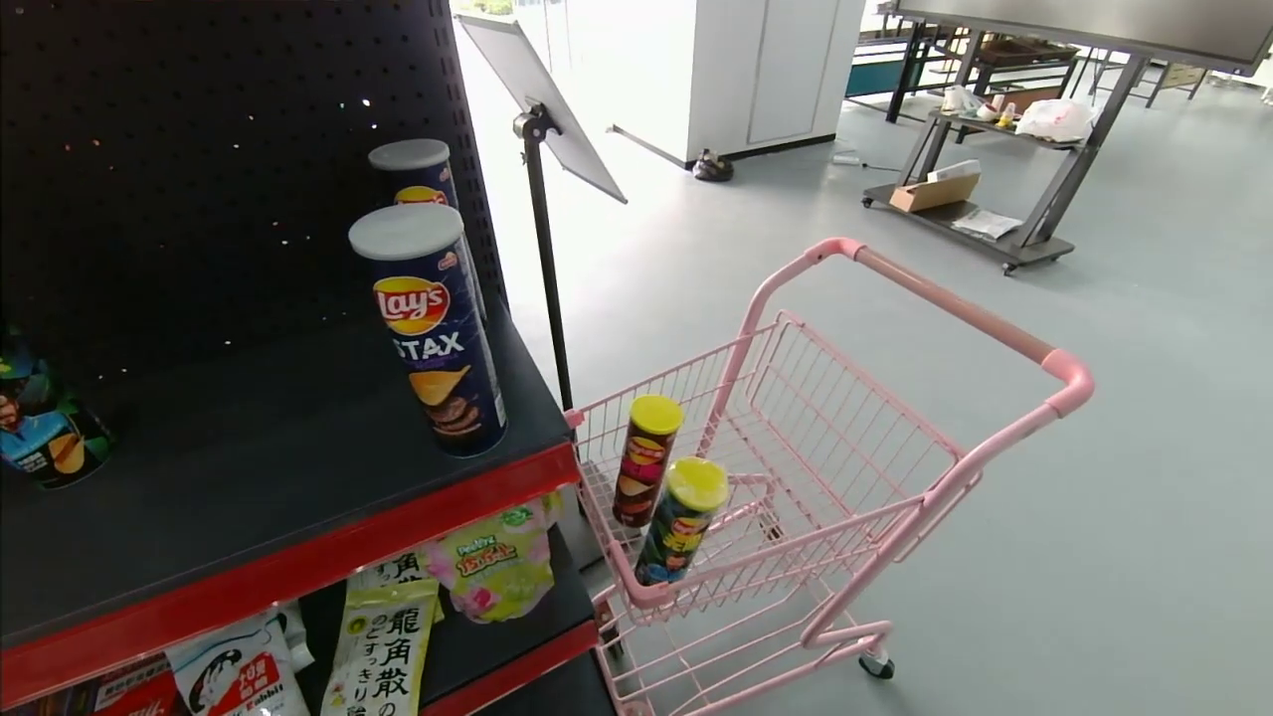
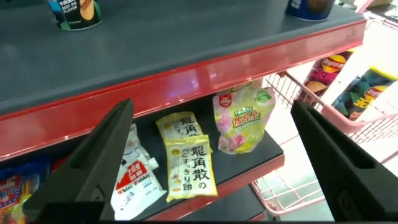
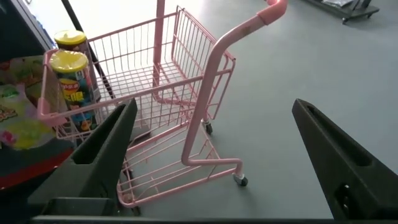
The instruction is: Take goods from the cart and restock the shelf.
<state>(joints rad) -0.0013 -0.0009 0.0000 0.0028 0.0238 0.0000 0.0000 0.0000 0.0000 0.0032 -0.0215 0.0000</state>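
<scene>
While cart (image 1: 955,301) holds cans (image 1: 681,517), fingers (image 2: 93,168) splayed (both)

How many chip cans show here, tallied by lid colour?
Yellow-lidded cans in cart: 2
Grey-lidded cans on top shelf: 2
Leftmost can, lid unclear, same shelf: 1
Total: 5

Beyond the left hand (image 2: 211,104), teal can (image 2: 74,14) and blue can (image 2: 309,7) are cut off by the frame edge. Rear can (image 1: 413,169) stands partly hidden behind the blue can.
</scene>
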